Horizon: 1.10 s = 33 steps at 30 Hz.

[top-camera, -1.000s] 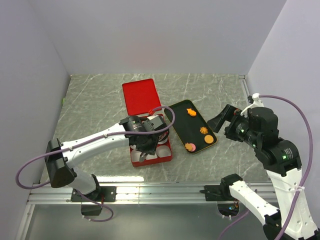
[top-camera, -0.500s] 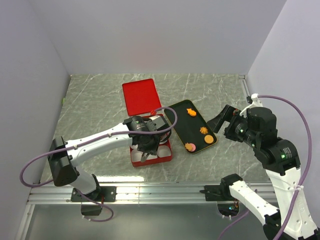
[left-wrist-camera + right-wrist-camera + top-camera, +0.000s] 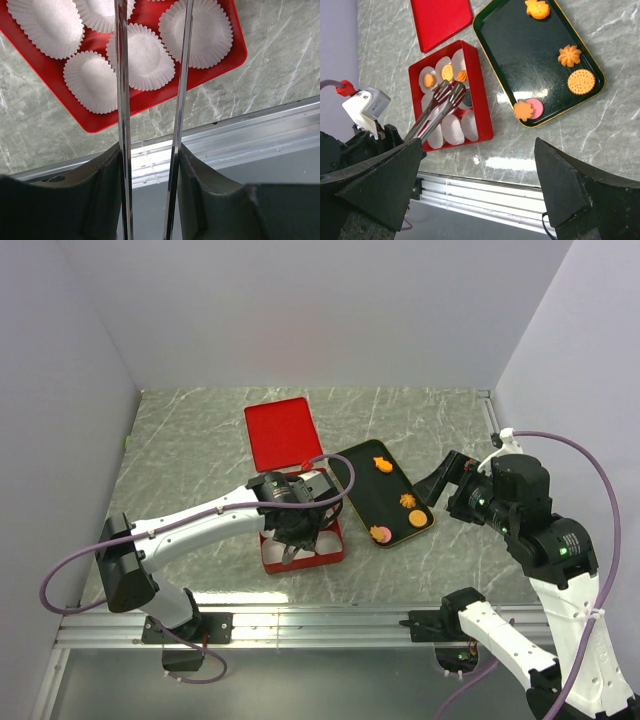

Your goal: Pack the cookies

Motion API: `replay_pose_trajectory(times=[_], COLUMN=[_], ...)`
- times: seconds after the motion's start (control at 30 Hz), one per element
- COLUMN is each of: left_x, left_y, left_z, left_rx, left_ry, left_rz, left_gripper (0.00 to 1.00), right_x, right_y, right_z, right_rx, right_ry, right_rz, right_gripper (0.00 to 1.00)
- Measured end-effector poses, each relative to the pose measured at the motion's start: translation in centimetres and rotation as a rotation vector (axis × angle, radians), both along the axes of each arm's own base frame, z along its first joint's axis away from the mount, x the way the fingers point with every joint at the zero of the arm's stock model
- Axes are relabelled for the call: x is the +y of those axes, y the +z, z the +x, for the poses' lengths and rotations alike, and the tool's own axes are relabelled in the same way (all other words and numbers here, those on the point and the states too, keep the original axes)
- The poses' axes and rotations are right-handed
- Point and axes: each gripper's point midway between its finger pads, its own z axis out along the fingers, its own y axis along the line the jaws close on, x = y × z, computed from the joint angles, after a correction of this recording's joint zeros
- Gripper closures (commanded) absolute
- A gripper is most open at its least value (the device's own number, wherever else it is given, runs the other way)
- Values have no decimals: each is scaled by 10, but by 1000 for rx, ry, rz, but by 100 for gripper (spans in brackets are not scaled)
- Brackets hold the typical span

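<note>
Left hand (image 3: 149,165): clamped on a pair of metal tongs (image 3: 122,100), with the dark fingers pressing on the outside of both blades. The blades stand apart with nothing between them as far as the left wrist view shows. Their tips run out of the top of that frame.

From the right wrist view, the tong tips hang over the middle of the red box (image 3: 484,100), above the white paper cups (image 3: 145,57). Can't tell whether the tips touch a cup.

Right hand (image 3: 478,150): spread wide and holding nothing. It sits above the bench (image 3: 600,145) just right of the black tray (image 3: 530,55), tilted toward it.

Cookies (image 3: 581,81):
- Five are on the tray. An irregular orange one is at the far end, an orange flower-shaped one is mid-tray, and a round dotted orange one is beside it toward the near end.
- The other two sit at the near corner, an orange one touching a pink round one.
- Three orange ones are already in cups at the far end of the box.
- There is a dark spot in one mid-box cup near the tong tips. Can't tell what it is.

The cups in the box's near rows are empty in the left wrist view.

The red lid (image 3: 440,20) lies flat on the bench just beyond the box. The tray lies at an angle, right of the box and close to it.
</note>
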Motion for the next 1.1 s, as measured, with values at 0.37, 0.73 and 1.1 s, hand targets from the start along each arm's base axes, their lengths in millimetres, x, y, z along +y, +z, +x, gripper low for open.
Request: replay_pose_trajectory(times=[0.37, 0.73, 1.1], left_x=[-13, -59, -125], left_y=[23, 45, -1], left_z=[10, 39, 91], left_rx=[-31, -85, -41], left_ry=[-13, -83, -132], left_rz=[-19, -51, -41], left_gripper=[56, 55, 54], right_x=[-1, -8, -15], right_y=[0, 2, 4], right_z=[0, 0, -6], right_rx=[0, -20, -40], right_ry=[-4, -35, -60], right_rz=[-2, -18, -28], right_gripper=[0, 0, 0])
